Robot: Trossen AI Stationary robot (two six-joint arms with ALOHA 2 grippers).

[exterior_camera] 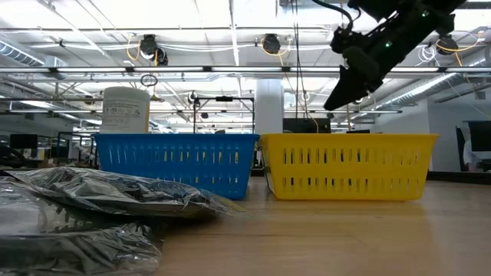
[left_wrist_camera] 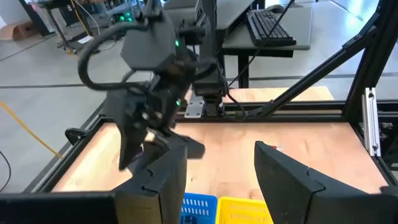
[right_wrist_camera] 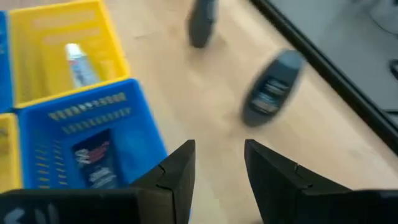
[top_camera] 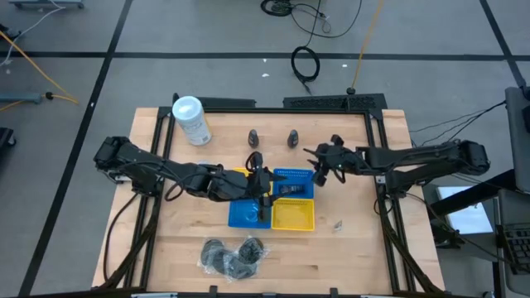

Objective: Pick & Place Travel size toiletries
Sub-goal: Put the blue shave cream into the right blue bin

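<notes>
Dark mini bottles [top_camera: 253,137] upright on wood, right end effector [top_camera: 319,175] open nearby

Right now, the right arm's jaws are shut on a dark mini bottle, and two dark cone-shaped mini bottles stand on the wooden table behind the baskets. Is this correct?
Not quite. The right gripper is open and holds nothing, as the right wrist view shows. The two dark cone-shaped mini bottles do stand on the wooden table behind the baskets.

Lab: ceiling pipes [exterior_camera: 230,70], floor cables [top_camera: 310,37]

baskets [top_camera: 294,175] crowding table centre, bare wood [top_camera: 356,248] front right
</notes>
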